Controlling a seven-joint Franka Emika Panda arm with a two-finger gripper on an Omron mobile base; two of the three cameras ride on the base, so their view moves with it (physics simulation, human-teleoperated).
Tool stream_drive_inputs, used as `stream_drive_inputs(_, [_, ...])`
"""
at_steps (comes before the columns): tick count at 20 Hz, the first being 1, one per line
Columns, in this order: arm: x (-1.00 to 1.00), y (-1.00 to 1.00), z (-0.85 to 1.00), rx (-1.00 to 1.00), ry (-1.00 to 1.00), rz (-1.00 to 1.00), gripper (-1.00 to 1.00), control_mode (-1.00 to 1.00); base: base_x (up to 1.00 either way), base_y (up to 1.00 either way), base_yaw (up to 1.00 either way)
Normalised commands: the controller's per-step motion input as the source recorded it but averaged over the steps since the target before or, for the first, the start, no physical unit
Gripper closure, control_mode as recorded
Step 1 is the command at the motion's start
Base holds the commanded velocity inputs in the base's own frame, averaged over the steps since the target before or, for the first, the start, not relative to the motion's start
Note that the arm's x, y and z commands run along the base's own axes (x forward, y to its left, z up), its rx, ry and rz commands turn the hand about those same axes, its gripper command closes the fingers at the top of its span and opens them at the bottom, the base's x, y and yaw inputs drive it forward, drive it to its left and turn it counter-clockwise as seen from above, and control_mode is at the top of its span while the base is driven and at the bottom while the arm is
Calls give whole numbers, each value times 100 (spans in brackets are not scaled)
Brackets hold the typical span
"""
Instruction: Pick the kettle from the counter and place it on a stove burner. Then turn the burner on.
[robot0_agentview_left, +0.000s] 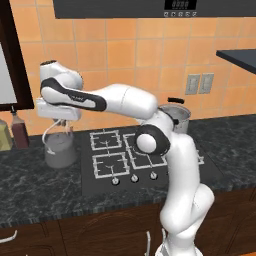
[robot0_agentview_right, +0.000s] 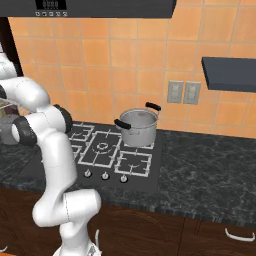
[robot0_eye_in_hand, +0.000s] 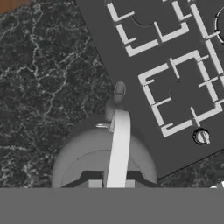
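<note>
The dull-grey kettle (robot0_agentview_left: 60, 151) stands on the dark marbled counter (robot0_agentview_left: 30, 192), just left of the black stove. My gripper (robot0_agentview_left: 61, 125) hangs straight over it, at the top of the wire handle. From above in the hand view, the handle (robot0_eye_in_hand: 119, 148) runs between my fingertips (robot0_eye_in_hand: 94, 183), which sit close against it on both sides, and the spout (robot0_eye_in_hand: 118, 92) points toward the stove's edge. The gripper (robot0_eye_in_hand: 112, 183) looks shut on the handle. The largest grate, the stove burner (robot0_agentview_right: 102, 147), lies in the stove's middle, partly hidden behind my arm in the left base view.
A shiny open pot (robot0_agentview_right: 137, 128) occupies the back right grate. Knobs line the stove's front edge, one of them (robot0_eye_in_hand: 201, 136) near the small front-left grate (robot0_eye_in_hand: 179, 94). A dark bottle (robot0_agentview_left: 20, 131) stands on the counter left of the kettle.
</note>
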Motion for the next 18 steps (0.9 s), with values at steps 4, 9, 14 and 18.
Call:
stream_drive_inputs(4, [30,-40,0,0,-5,17,100,-100,0,0,0])
stream_drive_inputs(9, [25,-56,1,-4,0,20,100,-100,0,0,0])
stream_drive_inputs(14, [28,-68,2,-9,0,19,100,-100,0,0,0])
stream_drive_inputs(18, [42,-73,1,-8,0,20,100,-100,0,0,0])
